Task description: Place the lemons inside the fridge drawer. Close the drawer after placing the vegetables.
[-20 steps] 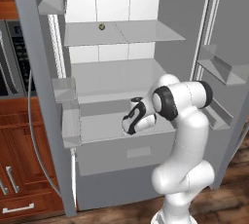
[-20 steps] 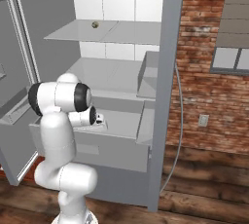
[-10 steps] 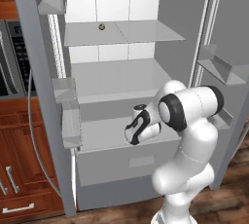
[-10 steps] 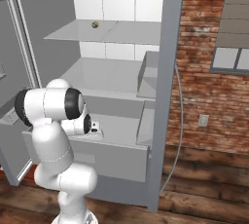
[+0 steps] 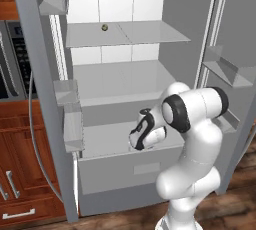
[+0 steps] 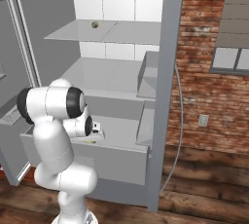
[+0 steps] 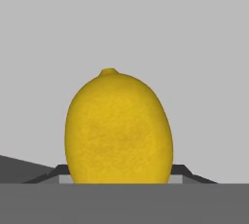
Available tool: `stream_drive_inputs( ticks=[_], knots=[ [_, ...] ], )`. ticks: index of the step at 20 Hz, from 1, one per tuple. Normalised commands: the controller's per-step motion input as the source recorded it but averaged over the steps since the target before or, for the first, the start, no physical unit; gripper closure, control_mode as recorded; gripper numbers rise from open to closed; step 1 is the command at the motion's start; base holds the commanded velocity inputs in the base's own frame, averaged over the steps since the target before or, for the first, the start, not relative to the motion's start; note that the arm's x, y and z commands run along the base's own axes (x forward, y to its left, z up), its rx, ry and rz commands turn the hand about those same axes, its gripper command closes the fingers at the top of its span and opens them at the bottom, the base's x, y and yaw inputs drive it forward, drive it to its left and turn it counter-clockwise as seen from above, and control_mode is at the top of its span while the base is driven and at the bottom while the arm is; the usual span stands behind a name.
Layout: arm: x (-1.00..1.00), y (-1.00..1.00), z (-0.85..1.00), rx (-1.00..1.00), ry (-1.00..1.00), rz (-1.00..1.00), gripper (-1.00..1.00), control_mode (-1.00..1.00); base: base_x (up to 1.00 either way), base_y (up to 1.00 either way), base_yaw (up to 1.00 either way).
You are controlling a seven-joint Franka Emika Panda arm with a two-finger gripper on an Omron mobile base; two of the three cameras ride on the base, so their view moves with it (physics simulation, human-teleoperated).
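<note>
Even, flat rendered light fills my two base views, brightest on the white back wall of the fridge (image 5: 115, 4), with only soft shading under its shelves and no glare. Edges look slightly jagged and soft. In my hand view the lemon (image 7: 118, 128) is evenly lit, its skin grainy, against a plain grey ground with no shadow

bright-yellow lemon (image 7: 118, 128), nub end up, over the pulled-out light-grey fridge drawer (image 5: 125, 168)
</note>
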Motion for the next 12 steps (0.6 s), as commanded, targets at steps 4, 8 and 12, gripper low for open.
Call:
stream_drive_inputs(
  ticks=[4, 8, 12],
  knots=[
    [0.48, 0.0, -0.16, 0.0, 0.0, 0.0, 1.0, -1.0, 0.0, 0.0, 0.0],
    [0.05, 0.01, -0.32, 0.0, 0.0, 0.0, -1.0, -1.0, 0.0, 0.0, 0.0],
    [0.0, 0.07, -0.23, 0.0, 0.0, 0.0, -1.0, -1.0, 0.0, 0.0, 0.0]
  ],
)
